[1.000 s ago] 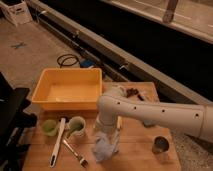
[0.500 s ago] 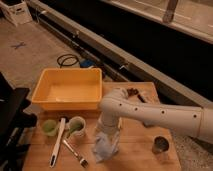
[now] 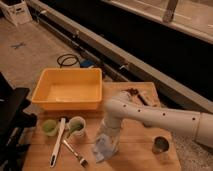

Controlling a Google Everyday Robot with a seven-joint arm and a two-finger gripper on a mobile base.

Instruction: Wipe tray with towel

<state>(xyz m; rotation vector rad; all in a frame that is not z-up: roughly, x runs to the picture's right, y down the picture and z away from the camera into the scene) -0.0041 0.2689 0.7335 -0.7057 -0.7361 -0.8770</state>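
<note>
Camera view, gripper over towel. We see the gripper (image 3: 110, 135) at the end of the white arm (image 3: 150, 116), which reaches in from the right and bends down to the wooden table (image 3: 140, 152). Its jaws stand part open, at the upper edge of the towel (image 3: 103, 149). Whether they touch the cloth we cannot tell, since pale cloth and pale wrist run together there.

The towel lies bunched on the near middle of the table, directly under the gripper and well apart from the tray (image 3: 66, 104). We judge it light, limp and easy to crush. It will sag and trail once lifted, so a pinch on the raised fold at its top should hold better than one on a flat edge.

The tray sits on the far left part of the table, open side up, and looks rigid.

Left of the towel we note a fork-like utensil (image 3: 75, 153), a long white tool (image 3: 58, 144) and a green cup and a white cup with something green in it. A metal cup (image 3: 160, 146) stands near right.
</note>
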